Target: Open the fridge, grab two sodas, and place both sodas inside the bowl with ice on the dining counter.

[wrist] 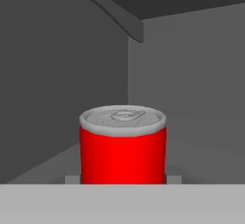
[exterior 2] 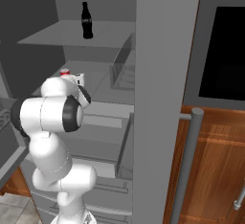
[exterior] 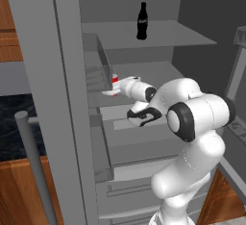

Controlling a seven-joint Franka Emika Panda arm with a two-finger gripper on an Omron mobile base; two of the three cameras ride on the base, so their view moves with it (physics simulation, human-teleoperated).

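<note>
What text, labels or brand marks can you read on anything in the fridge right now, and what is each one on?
Nothing can be read.
Black cola bottle on the upper shelf: a small pale label at its waist, too small and blurred to read.
Red can in front of the gripper: plain red side and grey lid with a pull tab, no printing visible.
Fridge shelves and walls: no markings.

Base views flank arm from behind, both facing open fridge (exterior: 144, 36) shelves; hand view close on red can (wrist: 122, 146).
</note>
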